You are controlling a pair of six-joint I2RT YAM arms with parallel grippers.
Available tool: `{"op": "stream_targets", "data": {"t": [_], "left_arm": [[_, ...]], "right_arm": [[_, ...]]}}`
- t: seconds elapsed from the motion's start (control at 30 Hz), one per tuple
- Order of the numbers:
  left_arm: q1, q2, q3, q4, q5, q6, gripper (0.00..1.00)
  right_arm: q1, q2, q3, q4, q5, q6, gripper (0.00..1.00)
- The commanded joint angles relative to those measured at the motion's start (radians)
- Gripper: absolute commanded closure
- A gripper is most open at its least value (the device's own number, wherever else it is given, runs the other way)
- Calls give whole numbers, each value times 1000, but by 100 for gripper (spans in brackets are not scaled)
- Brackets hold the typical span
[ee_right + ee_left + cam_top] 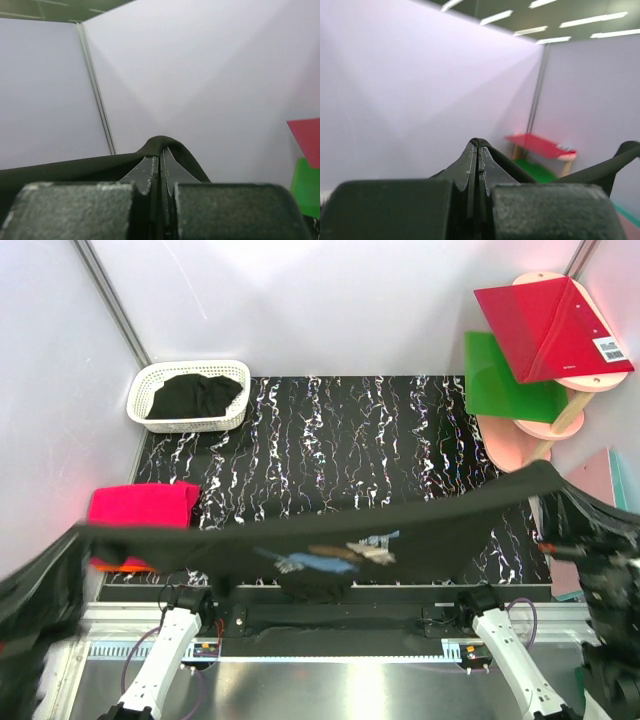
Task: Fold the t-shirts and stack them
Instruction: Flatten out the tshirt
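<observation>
A black t-shirt (300, 540) with a blue, tan and white brushstroke print (335, 554) hangs stretched in the air between both arms, above the table's near edge. My left gripper (478, 145) is shut on its left edge; black cloth (500, 157) wraps over the fingertips. My right gripper (161, 150) is shut on its right edge, with cloth (160, 142) folded over the tips. In the top view both grippers are hidden by cloth at the far left and far right. A folded hot-pink t-shirt (140, 505) lies on an orange one (125, 564) at the table's left. Another black t-shirt (195, 395) lies in the basket.
A white lattice basket (150, 380) stands at the back left of the black marbled table (350, 440). At the back right, red (545, 325), green (505, 380) and pink (520, 445) flat boards lean on a small stand. White walls surround the table.
</observation>
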Motion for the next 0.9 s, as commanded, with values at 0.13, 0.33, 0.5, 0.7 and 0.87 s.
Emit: {"op": "stream_targets", "data": {"t": [0.13, 0.33, 0.5, 0.7, 0.87], "left_arm": [[35, 146, 194, 6, 92, -40, 100], [35, 377, 39, 40, 20, 20, 100], [35, 672, -21, 109, -14, 32, 100], [37, 1069, -3, 138, -31, 40, 100], [8, 1408, 53, 154, -61, 33, 100]], "right_arm": [[-45, 5, 100, -16, -11, 13, 100], [-45, 154, -72, 73, 160, -6, 100], [-45, 408, -196, 190, 184, 8, 100], [-45, 781, -212, 302, 199, 17, 100], [-46, 1071, -157, 369, 202, 33, 100]]}}
